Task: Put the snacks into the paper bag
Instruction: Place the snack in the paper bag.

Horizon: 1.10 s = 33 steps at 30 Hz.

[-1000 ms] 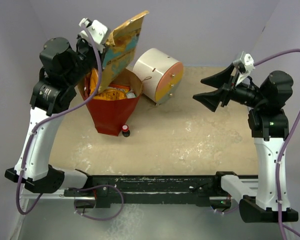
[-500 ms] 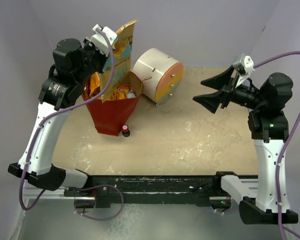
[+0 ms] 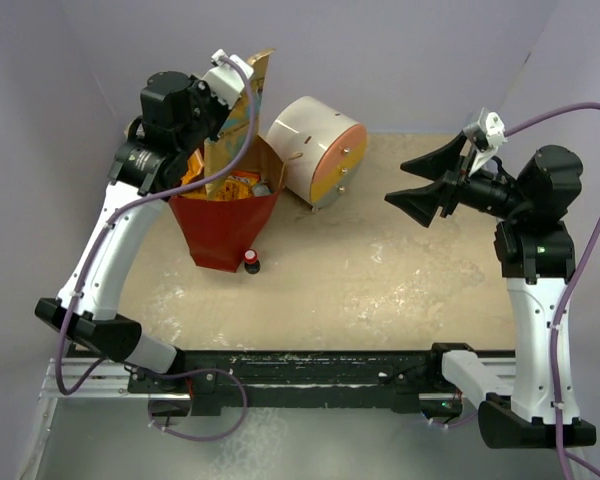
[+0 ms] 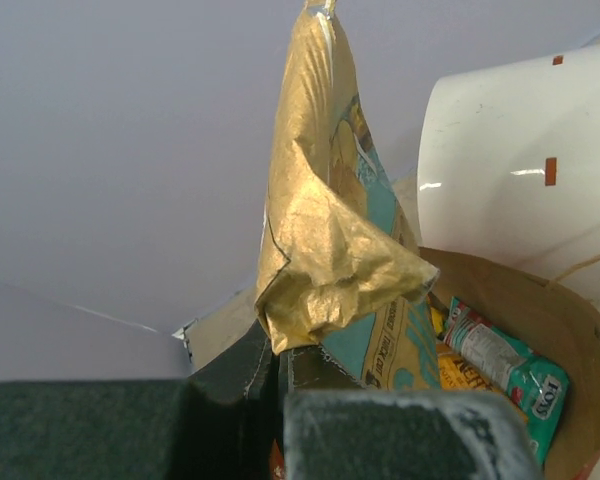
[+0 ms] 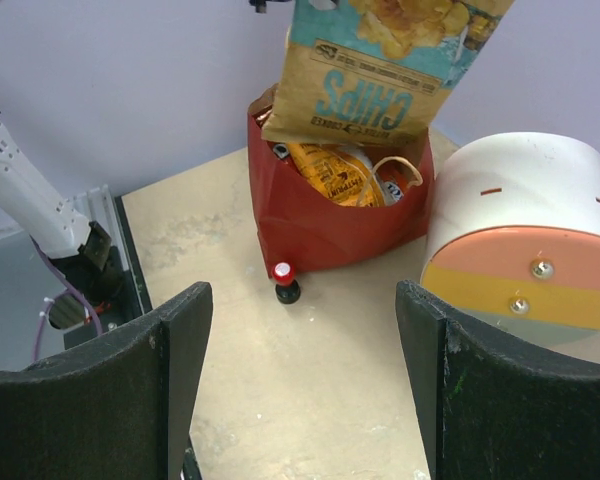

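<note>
Tan chips packet (image 5: pixel 380 70) upright in mouth of red paper bag (image 3: pixel 220 235); orange packets (image 5: pixel 330 172) inside

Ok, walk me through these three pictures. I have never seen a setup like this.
Two robot arms stand at the near edge of a table. One picture looks down from above; the other two come from cameras on each wrist. The left gripper pinches a tan chips packet, holding it upright over the mouth of a red paper bag that has other packets inside. The right gripper hangs open and empty. Beside the bag sit a cream drawer unit and a small red-capped bottle.
</note>
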Tool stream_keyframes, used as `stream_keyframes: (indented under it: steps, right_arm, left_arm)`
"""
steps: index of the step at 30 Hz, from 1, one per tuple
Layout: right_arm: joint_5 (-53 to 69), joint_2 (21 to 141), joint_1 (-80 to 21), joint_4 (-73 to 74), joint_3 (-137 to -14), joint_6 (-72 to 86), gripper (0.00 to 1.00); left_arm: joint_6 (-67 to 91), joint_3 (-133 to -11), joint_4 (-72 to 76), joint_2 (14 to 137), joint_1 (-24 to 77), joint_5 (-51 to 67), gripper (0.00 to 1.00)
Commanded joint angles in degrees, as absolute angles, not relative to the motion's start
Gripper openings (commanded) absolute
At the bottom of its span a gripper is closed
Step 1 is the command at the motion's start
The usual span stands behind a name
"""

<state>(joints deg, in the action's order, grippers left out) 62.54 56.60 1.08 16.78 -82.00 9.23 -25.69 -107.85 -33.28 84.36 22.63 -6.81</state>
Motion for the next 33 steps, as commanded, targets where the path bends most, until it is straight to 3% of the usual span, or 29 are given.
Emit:
stream_keyframes:
  steps: [1,10,20,27,33]
  right_arm:
    - [62.61,56.12,1.23,14.54,-81.52,8.98,0.76]
    - [62.39,55.72,1.23,14.38,-80.47,8.63,0.76]
    - [62.34,56.72,1.23,12.93,-79.70,8.83,0.76]
    - [62.40,57.05,1.32,12.45,-79.45,9.61,0.76]
    - [62.27,56.87,1.49,12.22,-78.69,9.44,0.76]
  left_arm:
    - [-24.56,-105.93,-22.01,85.46,22.19,-8.96,0.00]
    - [-20.06,-88.97,-6.86,80.55,22.16,-10.89,0.00]
    - [-16.11,-69.80,-13.13,65.77,22.15,-1.19,0.00]
    - [-11.68,-68.46,-20.14,63.20,22.20,4.75,0.01]
    - [-10.63,-71.14,-21.96,62.51,22.16,7.58,0.11]
